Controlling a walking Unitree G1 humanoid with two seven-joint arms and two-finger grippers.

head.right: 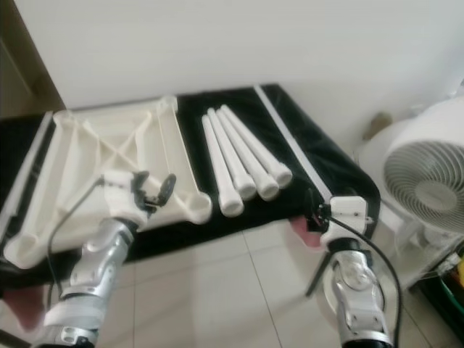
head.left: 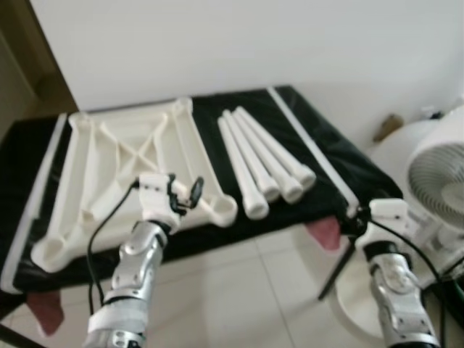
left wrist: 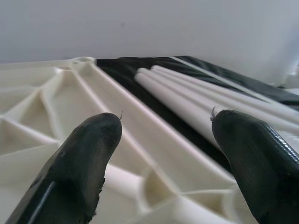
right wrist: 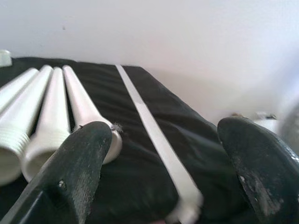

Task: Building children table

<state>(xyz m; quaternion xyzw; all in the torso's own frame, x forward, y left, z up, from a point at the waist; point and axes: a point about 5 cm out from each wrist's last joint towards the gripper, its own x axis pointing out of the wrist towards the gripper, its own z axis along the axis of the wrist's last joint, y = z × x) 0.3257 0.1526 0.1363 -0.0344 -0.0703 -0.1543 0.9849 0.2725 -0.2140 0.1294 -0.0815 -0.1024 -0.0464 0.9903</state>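
Upturned tabletop (head.left: 130, 174) on black cloth (head.left: 319, 145), legs (head.left: 261, 163) alongside pointing wallward; left gripper (left wrist: 163, 154) and right gripper (right wrist: 163, 163) fingers apart, fan (head.left: 438, 181) beyond

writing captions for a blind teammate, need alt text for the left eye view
An upside-down white tabletop and four white table legs lie side by side on a black-covered surface. The left gripper, open, hovers over the tabletop's near corner; the right gripper is by the surface's right edge, near a white fan.

White wall (head.left: 217, 43), tiled floor (head.left: 239, 297), fan (head.left: 438, 177)
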